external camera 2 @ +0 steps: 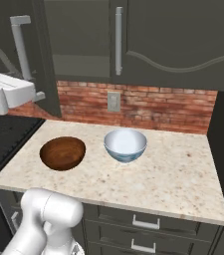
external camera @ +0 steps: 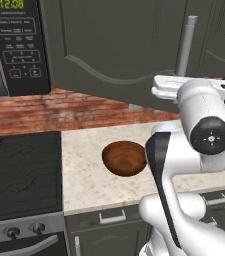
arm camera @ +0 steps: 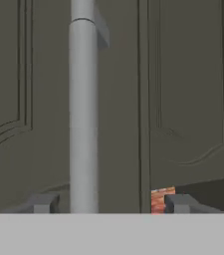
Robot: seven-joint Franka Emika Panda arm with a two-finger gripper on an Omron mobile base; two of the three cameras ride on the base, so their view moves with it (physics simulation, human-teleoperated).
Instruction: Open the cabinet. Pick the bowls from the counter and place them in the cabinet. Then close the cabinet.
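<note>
Grey bar handle (arm camera: pixel 82 114) vertical btwn open gripper (arm camera: pixel 108 203) tips; cabinet (external camera: pixel 114 45) door ajar.

2 bowls on counter (external camera 2: pixel 183 174): wooden bowl (external camera 2: pixel 62 153) left, patterned bowl (external camera 2: pixel 125 145) right, apart. Stovetop (external camera: pixel 19 172) left of counter. Cabinet (external camera 2: pixel 173 35) above, drawers (external camera 2: pixel 143 229) below.

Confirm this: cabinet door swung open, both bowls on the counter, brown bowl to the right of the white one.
Wrong on sides. In the right base view the brown bowl sits left of the white bowl. Door open, both on the counter: correct.
</note>
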